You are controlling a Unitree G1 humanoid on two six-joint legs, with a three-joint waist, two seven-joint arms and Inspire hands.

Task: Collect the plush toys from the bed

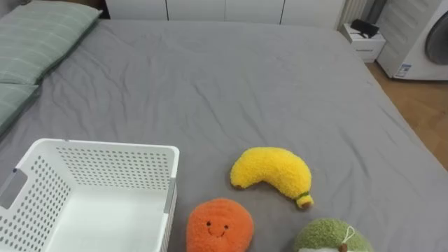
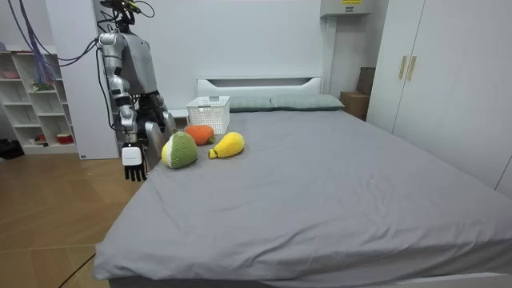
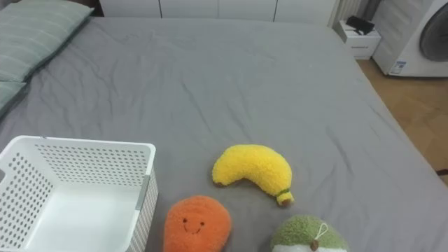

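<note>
Three plush toys lie near the bed's edge in front of me. A yellow banana (image 1: 269,175) sits in the middle. An orange toy with a smiling face (image 1: 219,225) is nearer to me, and a green round one (image 1: 332,238) is at the lower right. A white perforated basket (image 1: 105,147) stands empty on the bed at my left, close beside the orange toy. In the room view I stand upright at the bedside by the toys. My right hand (image 2: 134,164) hangs open at my side, below the mattress top. My left hand (image 2: 160,120) is dark against my body near the bed's edge.
The grey bed (image 1: 231,84) stretches wide and bare beyond the toys. Green striped pillows (image 1: 42,42) lie at the far left. A white box (image 1: 365,43) and a washing machine (image 1: 427,35) stand past the far right corner. Shelves (image 2: 32,96) are behind me.
</note>
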